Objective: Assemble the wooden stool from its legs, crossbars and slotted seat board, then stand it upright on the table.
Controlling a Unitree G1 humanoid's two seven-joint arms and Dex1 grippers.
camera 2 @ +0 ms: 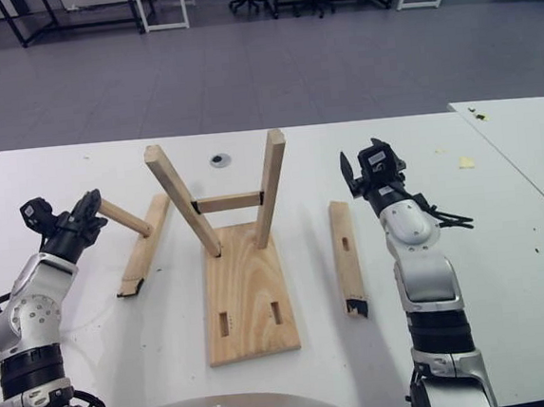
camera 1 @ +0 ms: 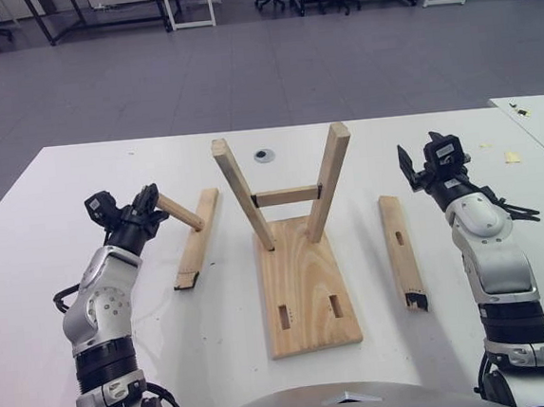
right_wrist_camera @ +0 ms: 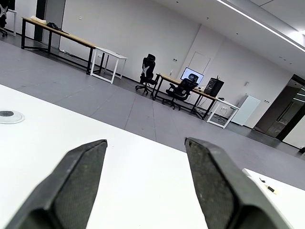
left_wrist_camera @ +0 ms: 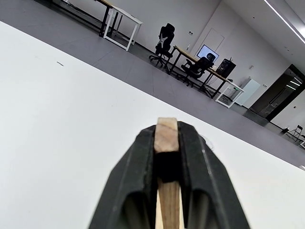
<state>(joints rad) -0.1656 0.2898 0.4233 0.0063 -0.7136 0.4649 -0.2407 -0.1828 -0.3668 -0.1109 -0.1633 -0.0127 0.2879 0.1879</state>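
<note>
A white table (camera 1: pixel 80 182) is filling the foreground, with office floor lying beyond. At centre the board (camera 1: pixel 304 296) is lying flat, apparently underside up so its slots face the arms. Two fitted legs (camera 1: pixel 241 192) are standing at its 12 o'clock end, tied by a crossbar (camera 1: pixel 288 196), while the 6 o'clock slots (camera 1: pixel 284 317) are sitting empty. At 10 o'clock the left gripper (camera 1: pixel 146 203) is clamping a spare crossbar (camera 1: pixel 179 213) by one end, with the other sitting in the slot of the loose leg (camera 1: pixel 197 239) nearby. Another leg (camera 1: pixel 400 249) is lying at 3 o'clock. Past it, at 2 o'clock, the right gripper (camera 1: pixel 420 170) is hovering with fingers spread, holding nothing.
</note>
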